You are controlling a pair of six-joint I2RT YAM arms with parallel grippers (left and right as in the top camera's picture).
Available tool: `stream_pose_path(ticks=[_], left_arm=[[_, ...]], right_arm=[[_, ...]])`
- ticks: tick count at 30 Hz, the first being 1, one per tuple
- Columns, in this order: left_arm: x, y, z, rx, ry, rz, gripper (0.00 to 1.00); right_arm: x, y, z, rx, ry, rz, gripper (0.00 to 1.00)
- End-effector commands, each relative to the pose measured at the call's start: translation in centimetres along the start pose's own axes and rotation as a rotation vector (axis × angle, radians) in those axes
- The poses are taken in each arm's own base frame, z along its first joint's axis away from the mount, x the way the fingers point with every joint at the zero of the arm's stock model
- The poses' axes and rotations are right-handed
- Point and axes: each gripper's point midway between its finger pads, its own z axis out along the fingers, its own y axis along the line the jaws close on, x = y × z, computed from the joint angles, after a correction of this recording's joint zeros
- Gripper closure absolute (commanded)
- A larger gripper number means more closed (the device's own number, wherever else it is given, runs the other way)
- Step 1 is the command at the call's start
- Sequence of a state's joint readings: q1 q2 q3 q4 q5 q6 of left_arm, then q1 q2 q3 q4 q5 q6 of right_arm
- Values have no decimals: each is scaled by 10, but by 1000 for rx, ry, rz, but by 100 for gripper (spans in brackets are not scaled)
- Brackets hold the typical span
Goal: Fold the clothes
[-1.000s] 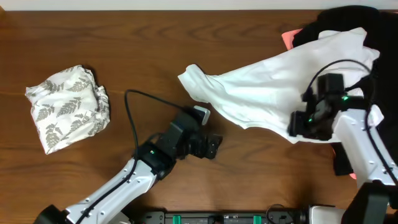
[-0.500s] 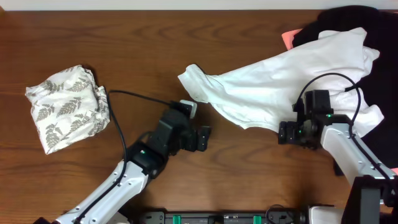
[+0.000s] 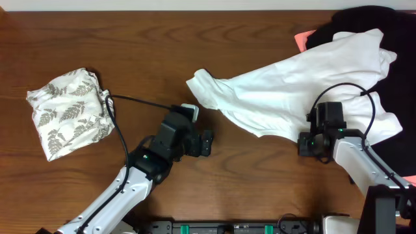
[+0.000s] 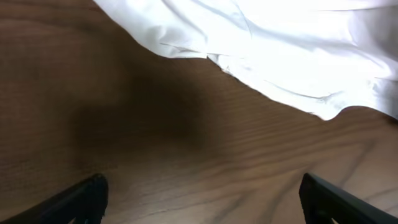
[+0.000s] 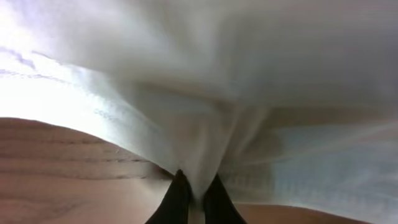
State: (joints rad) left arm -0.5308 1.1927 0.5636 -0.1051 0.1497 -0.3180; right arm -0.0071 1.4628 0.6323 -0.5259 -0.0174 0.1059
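White T-shirt [image 3: 292,84] crumpled, desk [image 3: 130,52] centre toward 2 o'clock. Right pincer [image 5: 198,185] pinching its 6 o'clock hem, likely for pulling flat. Left pincer [image 3: 207,143] spread, empty, poised below sleeve for second grip.

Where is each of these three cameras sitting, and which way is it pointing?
Overhead: fixed above the table, looking straight down at the white T-shirt, a leaf-print garment, the left arm and the right arm.
Left wrist: on the left arm, looking low across the table toward the T-shirt's edge; the left pincer, open, shows fingertips in the bottom corners.
Right wrist: on the right arm, close against the T-shirt; the right pincer is shut on its fabric.
Shared: all three show the white T-shirt.
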Motion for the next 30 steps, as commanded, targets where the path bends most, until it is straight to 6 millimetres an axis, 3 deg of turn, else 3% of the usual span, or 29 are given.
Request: stream_pose_path(ticks=[1, 8, 15, 22, 25, 30], left_arm=[[-12, -2, -6, 2, -37, -3, 2], [-27, -4, -26, 16, -108, -9, 2], [-33, 15, -46, -25, -143, -56, 2], [-34, 29, -51, -59, -147, -89, 2], [-35, 32, -51, -65, -150, -96, 2], [-37, 38, -53, -80, -157, -108, 2]], right_arm=[[22, 21, 7, -107, 71, 3, 99], [22, 78, -5, -250, 75, -153, 99], [19, 169, -39, -392, 18, -407, 99], [19, 254, -82, -531, -110, -564, 99], [24, 282, -95, -590, -161, -614, 99], [33, 303, -105, -643, -186, -623, 99]])
